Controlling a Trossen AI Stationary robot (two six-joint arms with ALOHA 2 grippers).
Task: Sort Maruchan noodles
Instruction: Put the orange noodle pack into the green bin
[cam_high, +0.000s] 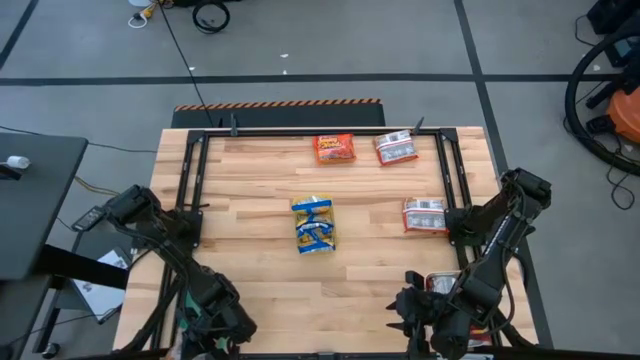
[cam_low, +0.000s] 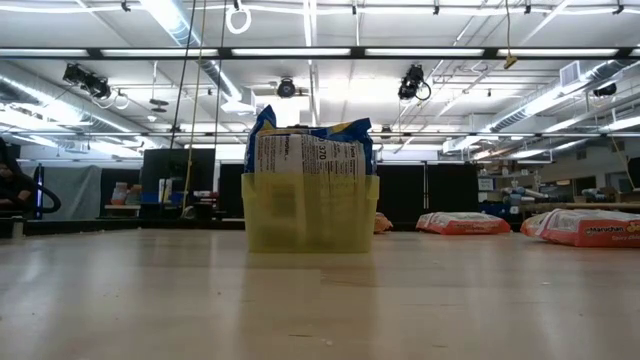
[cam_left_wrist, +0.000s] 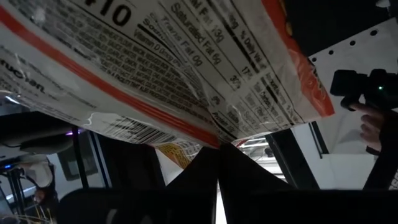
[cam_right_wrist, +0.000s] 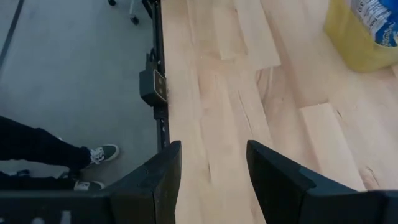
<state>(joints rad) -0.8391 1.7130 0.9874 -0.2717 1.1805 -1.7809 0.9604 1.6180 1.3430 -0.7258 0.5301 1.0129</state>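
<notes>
Pressed right up against my left wrist camera is an orange-and-white noodle packet (cam_left_wrist: 155, 68), its nutrition print filling the view, and my left pincer (cam_left_wrist: 217, 163) is clenched on its lower edge, the two dark fingers meeting in a point at the crinkled plastic. From above, that left arm sits low at the near left corner of the bench (cam_high: 250, 300), with the pincer itself hidden under the arm. My right pincer (cam_right_wrist: 211, 168) is released, its fingers (cam_right_wrist: 158, 177) spread apart over bare wood near the bench's near edge, right of the middle. In the middle of the bench stands a yellow tray (cam_low: 310, 212) with blue-and-yellow packets (cam_high: 314, 223) stacked in it, poking above its rim in the level view. An orange-red packet (cam_high: 335, 148) lies at the far edge, and just to its right lies a silver-white packet with red (cam_high: 396, 148). Another silver-white packet (cam_high: 425, 215) rests by the right rail of the bench, close to my right arm. A further packet (cam_high: 443, 284) shows partly under my right arm at the near right. Past the bench edge, my right wrist camera sees a person's dark trouser leg and sneaker (cam_right_wrist: 102, 153) on the grey floor.
</notes>
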